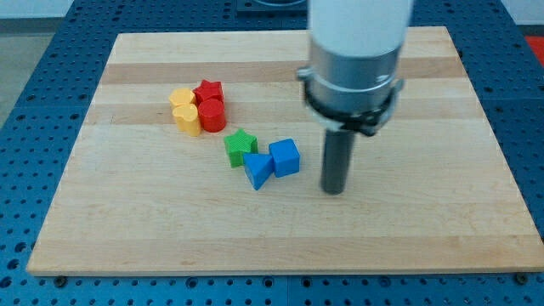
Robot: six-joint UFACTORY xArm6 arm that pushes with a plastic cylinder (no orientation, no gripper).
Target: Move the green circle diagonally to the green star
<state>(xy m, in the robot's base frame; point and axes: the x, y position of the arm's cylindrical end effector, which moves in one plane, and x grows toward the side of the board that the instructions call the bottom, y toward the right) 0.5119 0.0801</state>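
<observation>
The green star (240,146) lies near the board's middle, touching a blue triangular block (257,170) just below it. A blue cube (286,157) sits right of these. No green circle shows in this view; the arm's body may hide it. My tip (334,190) rests on the board to the right of the blue cube, a short gap away, and well right of the green star.
A cluster at the view's upper left holds a yellow heart-like block (181,99), a yellow hexagon (189,120), a red star (208,90) and a red cylinder (212,114). The wooden board (127,229) lies on a blue perforated table.
</observation>
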